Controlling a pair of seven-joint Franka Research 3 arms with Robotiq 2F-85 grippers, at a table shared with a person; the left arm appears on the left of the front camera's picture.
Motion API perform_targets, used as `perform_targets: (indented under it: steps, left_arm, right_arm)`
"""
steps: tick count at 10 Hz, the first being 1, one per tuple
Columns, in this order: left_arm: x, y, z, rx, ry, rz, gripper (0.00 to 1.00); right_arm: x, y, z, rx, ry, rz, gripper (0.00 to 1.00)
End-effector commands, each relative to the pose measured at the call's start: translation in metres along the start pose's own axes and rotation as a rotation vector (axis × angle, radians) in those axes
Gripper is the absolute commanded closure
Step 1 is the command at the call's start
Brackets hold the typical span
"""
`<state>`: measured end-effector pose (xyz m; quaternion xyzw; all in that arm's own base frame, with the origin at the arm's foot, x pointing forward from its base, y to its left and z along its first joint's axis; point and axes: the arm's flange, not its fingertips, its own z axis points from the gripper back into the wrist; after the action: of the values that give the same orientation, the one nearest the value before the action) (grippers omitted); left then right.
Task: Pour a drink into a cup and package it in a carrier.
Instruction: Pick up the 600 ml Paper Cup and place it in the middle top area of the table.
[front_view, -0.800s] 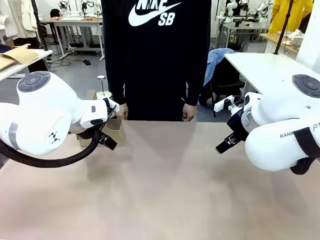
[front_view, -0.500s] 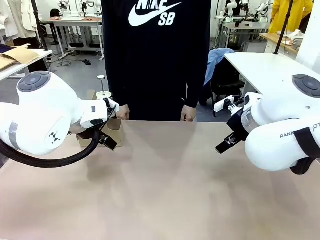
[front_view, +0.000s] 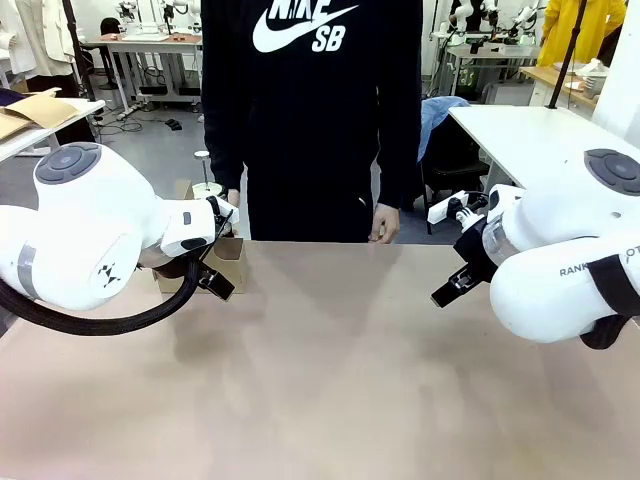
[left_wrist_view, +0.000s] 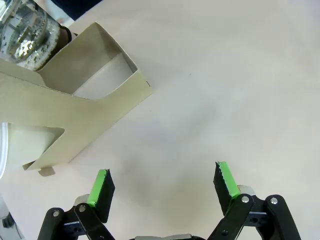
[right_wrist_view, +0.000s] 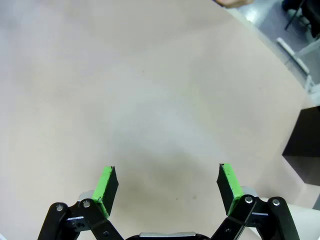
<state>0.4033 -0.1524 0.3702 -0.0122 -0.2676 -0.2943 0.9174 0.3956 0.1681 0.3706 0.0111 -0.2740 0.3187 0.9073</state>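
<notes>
Barely started imo: brown cardboard carrier (left_wrist_view: 50, 107) shows 1 empty slot, nothing looks poured; left gripper (left_wrist_view: 163, 179) and right gripper (right_wrist_view: 167, 177) both spread apart, empty.

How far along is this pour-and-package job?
Nothing looks done yet. The brown cardboard carrier shows an empty slot, with the clear glass jug beside it. Nothing is in hand: left gripper and right gripper are open above the tan table. Pouring and packaging remain.

The brown cardboard carrier (left_wrist_view: 50, 105) stands upright, its visible slot empty, with a clear glass jug (left_wrist_view: 22, 27) just beside it.
</notes>
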Motion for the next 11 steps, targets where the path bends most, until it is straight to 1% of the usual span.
perform_targets:
  steps: [1,2,3,4,5,6,7,8,9,10,11]
  left_arm:
    - [0.000,0.000,0.000,0.000,0.000,0.001,0.00]
    - [0.000,0.000,0.000,0.000,0.000,0.001,0.00]
    - [0.000,0.000,0.000,0.000,0.000,0.001,0.00]
    - [0.000,0.000,0.000,0.000,0.000,0.001,0.00]
    - [0.000,0.000,0.000,0.000,0.000,0.001,0.00]
    - [0.000,0.000,0.000,0.000,0.000,0.001,0.00]
    - [0.000,0.000,0.000,0.000,0.000,0.001,0.00]
    - [0.000,0.000,0.000,0.000,0.000,0.001,0.00]
    - [0.000,0.000,0.000,0.000,0.000,0.001,0.00]
    - [0.000,0.000,0.000,0.000,0.000,0.001,0.00]
    - [0.000,0.000,0.000,0.000,0.000,0.001,0.00]
  right_arm:
    - [0.000,0.000,0.000,0.000,0.000,0.000,0.00]
    - [0.024,-0.011,0.008,0.020,-0.025,-0.008,0.00]
    - [0.048,-0.030,0.019,0.030,-0.046,-0.010,0.00]
    - [0.069,-0.061,0.034,0.058,-0.069,-0.021,0.00]
    - [0.084,-0.091,0.050,0.096,-0.097,-0.021,0.00]
    - [0.089,-0.127,0.064,0.145,-0.130,-0.006,0.00]
    - [0.083,-0.167,0.071,0.201,-0.165,0.012,0.00]
    - [0.066,-0.205,0.074,0.260,-0.214,0.048,0.00]
    - [0.042,-0.243,0.075,0.323,-0.320,0.088,0.00]
    - [0.017,-0.264,0.074,0.358,-0.398,0.152,0.00]
    - [0.001,-0.274,0.069,0.370,-0.455,0.154,0.00]
